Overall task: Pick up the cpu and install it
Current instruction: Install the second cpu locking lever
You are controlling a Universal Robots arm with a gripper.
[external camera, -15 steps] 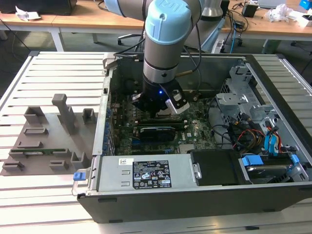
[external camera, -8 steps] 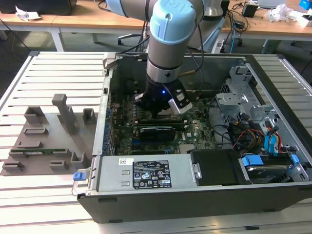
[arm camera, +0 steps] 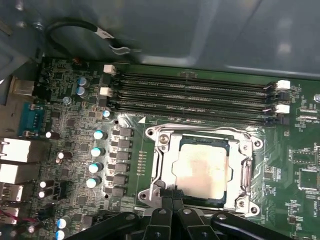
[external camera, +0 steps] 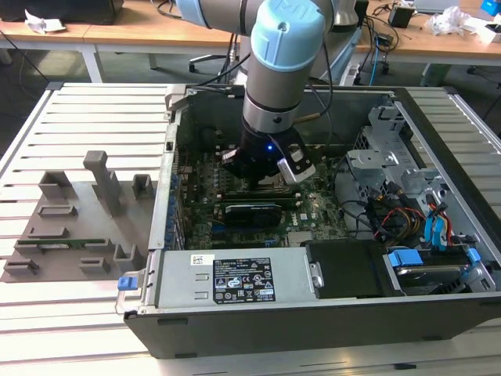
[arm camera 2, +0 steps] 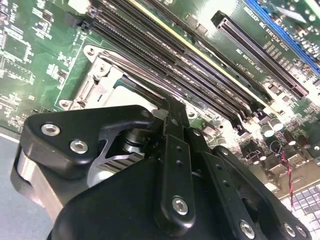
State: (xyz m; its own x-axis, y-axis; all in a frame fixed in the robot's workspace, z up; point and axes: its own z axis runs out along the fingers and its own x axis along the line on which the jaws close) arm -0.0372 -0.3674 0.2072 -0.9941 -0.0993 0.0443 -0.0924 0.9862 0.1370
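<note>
The cpu (arm camera: 204,169), a silvery-grey square plate, lies flat inside the metal-framed socket (arm camera: 162,155) on the green motherboard in the first wrist view. My gripper (arm camera: 172,196) hovers right at the socket's near edge, its black fingers drawn together with nothing seen between them. In the second wrist view the fingertips (arm camera 2: 170,107) point down at the socket frame (arm camera 2: 95,75). The exterior view has the arm reaching down into the open computer case, with the gripper (external camera: 262,176) low over the board's middle.
Black memory slots (arm camera: 190,92) run just beyond the socket. A power supply (external camera: 235,278) lies along the case's front, and a drive cage (external camera: 383,157) with cables stands at the exterior view's right. A grey fixture (external camera: 78,227) sits outside the case on the left.
</note>
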